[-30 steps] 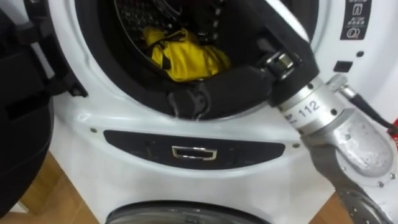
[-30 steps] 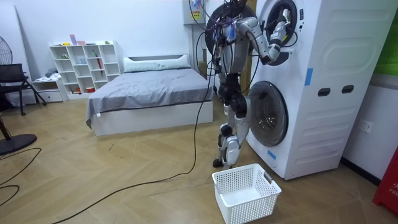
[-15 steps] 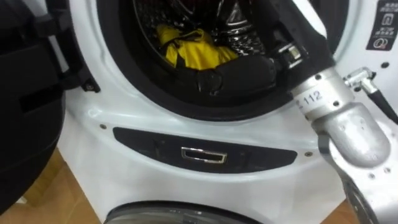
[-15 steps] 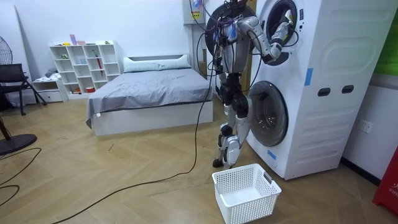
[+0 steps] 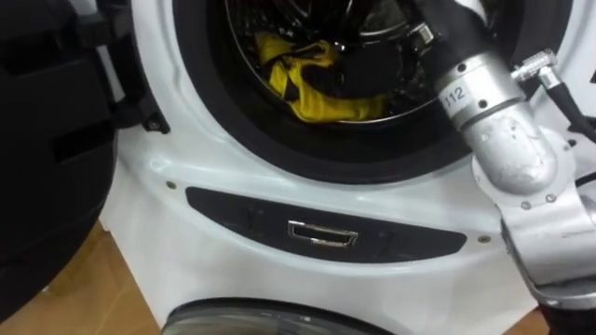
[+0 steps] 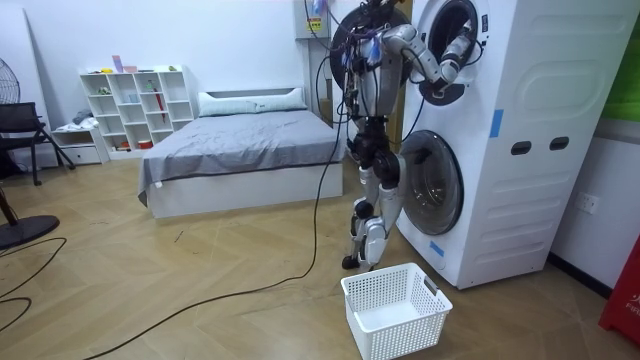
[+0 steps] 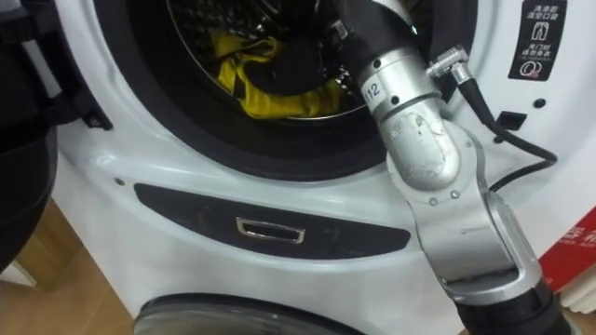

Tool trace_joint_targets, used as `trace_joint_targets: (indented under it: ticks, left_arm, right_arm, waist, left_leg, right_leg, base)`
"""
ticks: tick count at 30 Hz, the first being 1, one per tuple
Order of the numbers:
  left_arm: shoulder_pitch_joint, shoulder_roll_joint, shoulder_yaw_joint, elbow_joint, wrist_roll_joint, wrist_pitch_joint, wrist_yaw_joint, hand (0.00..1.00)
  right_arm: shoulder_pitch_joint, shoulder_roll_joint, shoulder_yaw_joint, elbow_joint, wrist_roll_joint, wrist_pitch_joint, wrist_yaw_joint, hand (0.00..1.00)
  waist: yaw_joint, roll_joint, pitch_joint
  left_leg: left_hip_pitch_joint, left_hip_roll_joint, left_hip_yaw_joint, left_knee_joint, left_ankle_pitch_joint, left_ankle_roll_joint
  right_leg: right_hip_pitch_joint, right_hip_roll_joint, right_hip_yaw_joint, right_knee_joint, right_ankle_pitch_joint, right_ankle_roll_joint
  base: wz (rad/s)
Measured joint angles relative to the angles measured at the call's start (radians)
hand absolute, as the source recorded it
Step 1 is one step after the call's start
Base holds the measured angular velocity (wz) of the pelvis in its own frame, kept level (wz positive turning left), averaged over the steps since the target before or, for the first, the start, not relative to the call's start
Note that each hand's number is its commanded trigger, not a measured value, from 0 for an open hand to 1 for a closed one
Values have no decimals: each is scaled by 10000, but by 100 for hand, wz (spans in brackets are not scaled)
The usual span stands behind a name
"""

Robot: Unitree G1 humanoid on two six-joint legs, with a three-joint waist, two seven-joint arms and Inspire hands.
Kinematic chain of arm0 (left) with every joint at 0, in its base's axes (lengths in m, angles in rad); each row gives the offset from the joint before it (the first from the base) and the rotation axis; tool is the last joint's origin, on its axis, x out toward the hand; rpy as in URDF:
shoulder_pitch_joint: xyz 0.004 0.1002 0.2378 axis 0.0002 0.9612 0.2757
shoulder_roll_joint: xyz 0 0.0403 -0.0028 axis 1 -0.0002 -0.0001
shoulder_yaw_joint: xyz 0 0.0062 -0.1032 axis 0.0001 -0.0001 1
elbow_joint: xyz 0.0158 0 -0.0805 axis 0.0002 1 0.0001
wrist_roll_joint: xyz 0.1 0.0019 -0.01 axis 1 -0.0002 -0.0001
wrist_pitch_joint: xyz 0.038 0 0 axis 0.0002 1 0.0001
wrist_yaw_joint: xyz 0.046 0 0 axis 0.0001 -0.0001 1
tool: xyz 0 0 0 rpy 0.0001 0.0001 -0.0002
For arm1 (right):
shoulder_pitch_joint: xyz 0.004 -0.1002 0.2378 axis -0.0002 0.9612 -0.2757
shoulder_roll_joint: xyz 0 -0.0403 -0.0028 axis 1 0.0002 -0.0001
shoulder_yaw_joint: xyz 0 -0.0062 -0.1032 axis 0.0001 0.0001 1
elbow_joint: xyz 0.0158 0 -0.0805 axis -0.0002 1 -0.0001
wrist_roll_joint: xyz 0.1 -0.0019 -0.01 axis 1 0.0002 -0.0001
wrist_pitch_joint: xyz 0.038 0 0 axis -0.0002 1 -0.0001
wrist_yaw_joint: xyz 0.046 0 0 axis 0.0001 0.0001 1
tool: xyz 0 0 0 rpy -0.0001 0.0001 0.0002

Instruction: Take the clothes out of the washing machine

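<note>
Fingers lost in dark (grip cannot be told): right hand (image 5: 358,70) inside drum (image 5: 317,14), at yellow garment (image 5: 300,76).

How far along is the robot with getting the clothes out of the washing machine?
Done: the washer door is open and the right arm is in the drum. In hand: the right hand is at the yellow garment; its grip is not visible. Left: the garment lies in the drum, to be lifted out, probably into the white basket on the floor.
</note>
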Motion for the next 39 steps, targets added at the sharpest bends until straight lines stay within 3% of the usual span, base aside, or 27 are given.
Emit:
trace_joint_targets:
  ticks: [4,7,10,17,25,26,28,33,39]
  left_arm:
    - [-64,6,27,8,23,385,-217,0]
    - [-147,32,274,7,2,472,-436,0]
    - [-182,58,379,-19,14,579,-642,0]
    - [-237,104,391,-13,18,851,-911,0]
    - [-563,140,391,-9,-1,859,-918,0]
    - [-573,145,392,-10,1,869,-918,0]
    - [-575,157,394,-15,4,902,-918,0]
    - [-591,159,396,-111,-7,960,-929,0]
    - [-606,233,367,-194,-222,773,-862,0]
  right_arm:
    - [-172,-138,268,612,-1367,434,991,0]
    - [-717,-227,410,1444,-2538,814,2010,0]
    - [-829,-383,410,2013,-2974,1075,2887,0]
    - [-818,-470,389,2029,-3943,1249,4564,0]
    - [-621,-644,302,2096,-3738,1244,4990,0]
    - [-619,-666,302,2088,-3738,1245,5020,38]
    - [-590,-688,301,2070,-3743,1246,5033,100]
    - [-386,-726,274,1943,-3755,1244,5097,100]
    - [-391,-839,267,1938,-3591,1208,4980,100]
  waist:
    - [-34,-253,-91]
    - [102,-402,-3]
    - [261,-554,25]
    - [289,-521,61]
    - [291,-424,145]
    - [298,-413,151]
    - [312,-410,151]
    - [404,-346,128]
    - [641,-251,128]
  left_leg:
    - [10,-31,-35,130,5,-2]
    - [11,-40,-49,134,8,1]
    - [-19,-53,-66,260,-7,21]
    - [36,-116,-165,293,-25,61]
    - [168,-153,-329,298,-33,70]
    - [167,-154,-331,298,-33,69]
    - [165,-154,-335,303,-33,69]
    - [198,-154,-332,321,-33,71]
    - [232,-136,-298,262,-28,66]
  right_leg:
    - [54,19,-45,0,7,-11]
    - [54,24,-93,-10,30,-50]
    - [86,21,-126,-16,46,-72]
    - [167,10,-36,-28,66,-38]
    - [284,10,-5,-33,68,-35]
    - [283,9,-4,-32,68,-35]
    - [283,10,-6,-30,68,-35]
    - [335,9,-2,-28,77,-21]
    - [304,17,55,-15,77,-21]
  base:
    - [2]
    - [0]
    - [3]
    - [2]
    - [6]
    - [0]
    - [0]
    - [0]
    - [-1]
